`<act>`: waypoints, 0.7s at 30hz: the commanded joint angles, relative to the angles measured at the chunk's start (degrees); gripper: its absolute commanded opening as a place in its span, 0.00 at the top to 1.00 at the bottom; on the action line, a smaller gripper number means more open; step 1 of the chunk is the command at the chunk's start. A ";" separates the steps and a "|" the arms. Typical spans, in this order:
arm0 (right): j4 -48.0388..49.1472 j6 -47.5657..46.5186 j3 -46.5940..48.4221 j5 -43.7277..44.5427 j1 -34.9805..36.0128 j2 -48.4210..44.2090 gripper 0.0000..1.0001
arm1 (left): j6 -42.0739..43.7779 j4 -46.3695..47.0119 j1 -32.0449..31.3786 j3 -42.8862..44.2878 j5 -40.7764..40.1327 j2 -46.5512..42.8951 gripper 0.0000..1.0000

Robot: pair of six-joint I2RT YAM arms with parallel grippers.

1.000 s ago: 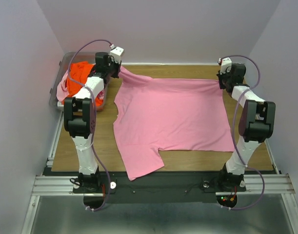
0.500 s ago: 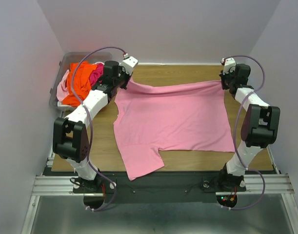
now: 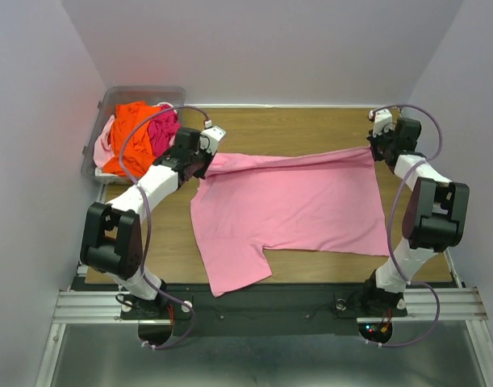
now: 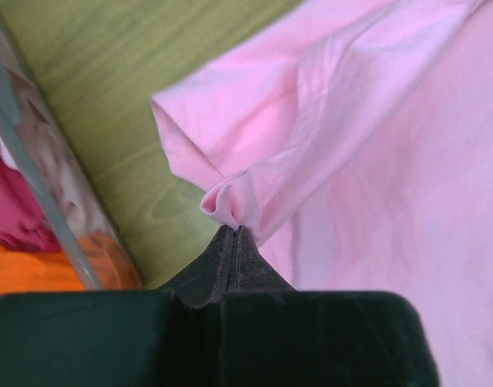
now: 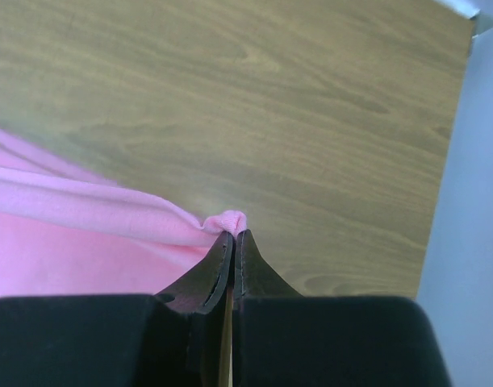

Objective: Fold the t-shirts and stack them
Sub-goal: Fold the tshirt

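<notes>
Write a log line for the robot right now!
left jaws: shut on light pink cotton t-shirt | right jaws: shut on it | far edge: lifted

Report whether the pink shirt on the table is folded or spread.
The pink shirt is mostly spread; left gripper and right gripper pinch its far edge.

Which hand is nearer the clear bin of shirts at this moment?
Left. The left hand pinches the pink shirt beside the bin, just to its right; the right hand pinches the shirt's opposite far corner, across the table.
</notes>
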 commanded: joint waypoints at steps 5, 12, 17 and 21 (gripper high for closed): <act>0.96 -5.61 -4.18 -2.45 -0.47 -2.39 0.98 | 1.76 -0.36 -1.84 -5.00 0.56 -2.70 1.00; -0.79 -9.74 -7.53 -2.97 -2.57 -5.21 0.71 | 7.29 -5.27 -1.85 -5.45 8.44 -3.13 0.96; -6.50 -10.54 -4.90 -5.34 -6.18 -6.43 0.43 | 13.80 -13.87 -1.85 -4.83 14.53 -6.56 0.74; -12.57 -13.08 -3.67 -8.34 -8.29 -9.86 0.27 | 17.41 -17.93 -1.58 -4.04 15.76 -9.89 0.62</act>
